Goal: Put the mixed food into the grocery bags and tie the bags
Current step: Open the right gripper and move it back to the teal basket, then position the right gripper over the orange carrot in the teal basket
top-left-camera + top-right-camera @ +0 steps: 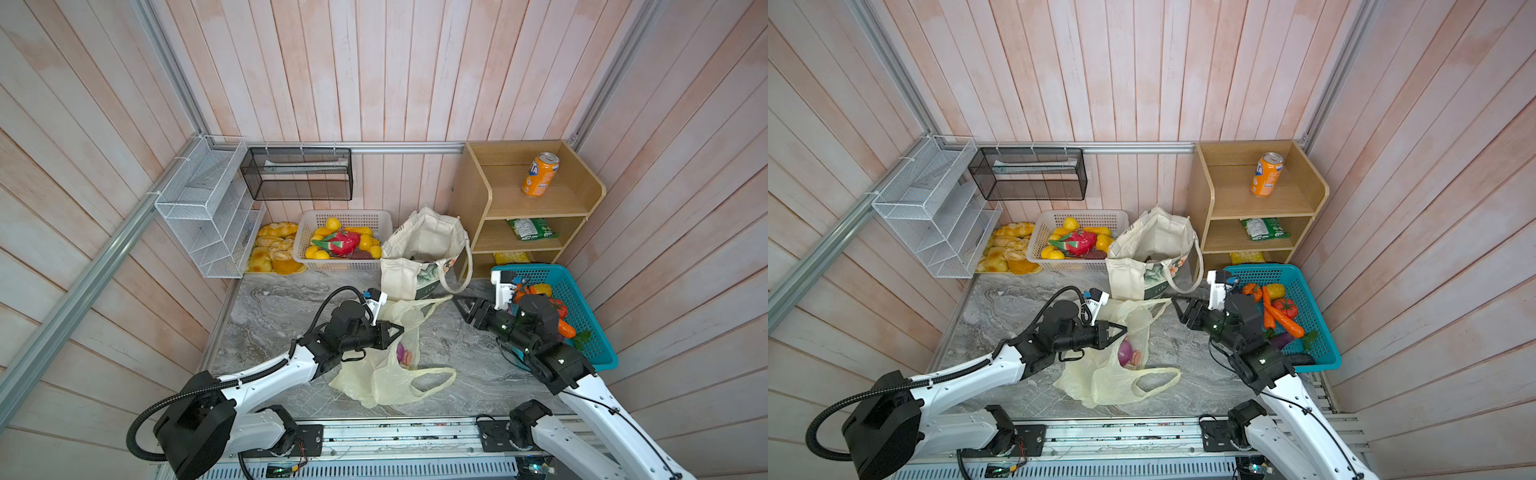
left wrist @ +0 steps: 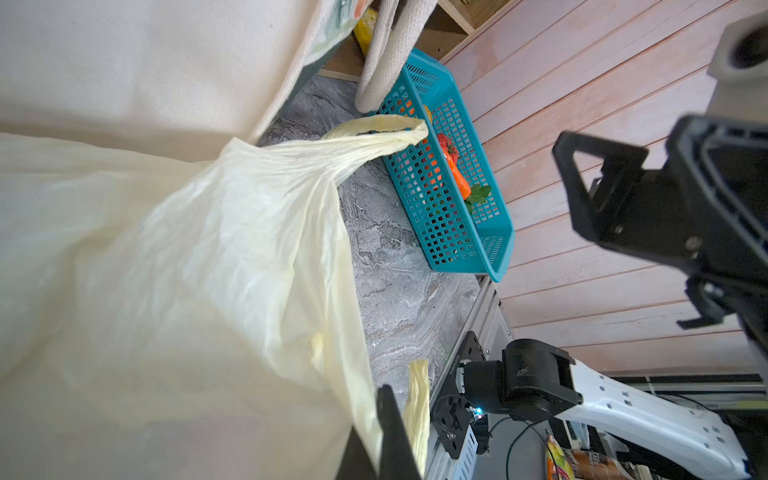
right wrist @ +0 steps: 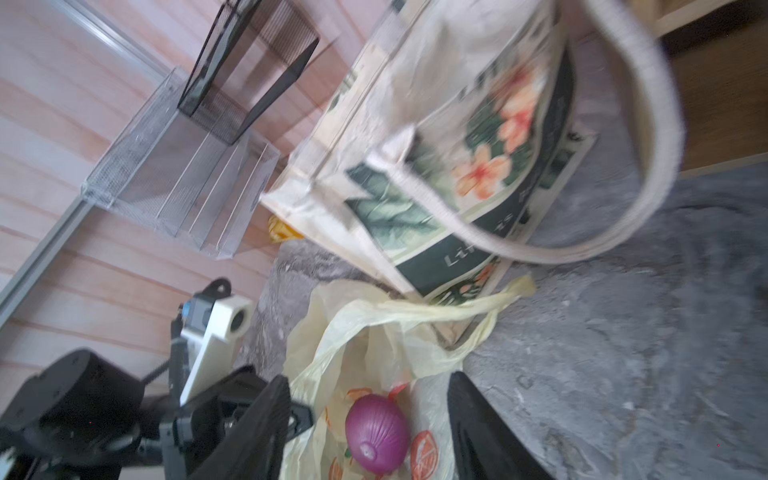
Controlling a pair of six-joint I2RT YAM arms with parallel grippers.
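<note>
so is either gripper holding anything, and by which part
The left gripper is shut on the plastic bag, pinching the film at its mouth edge. The right gripper is open, close to a bag handle, holding nothing.

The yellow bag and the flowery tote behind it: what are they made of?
Yellow bag: thin plastic film by the look, slightly glossy, crinkled and translucent; a purple onion shows through it. Tote: seemingly canvas cloth, matte cream, standing in stiff folds, with flowers and leaves printed on its side.
</note>
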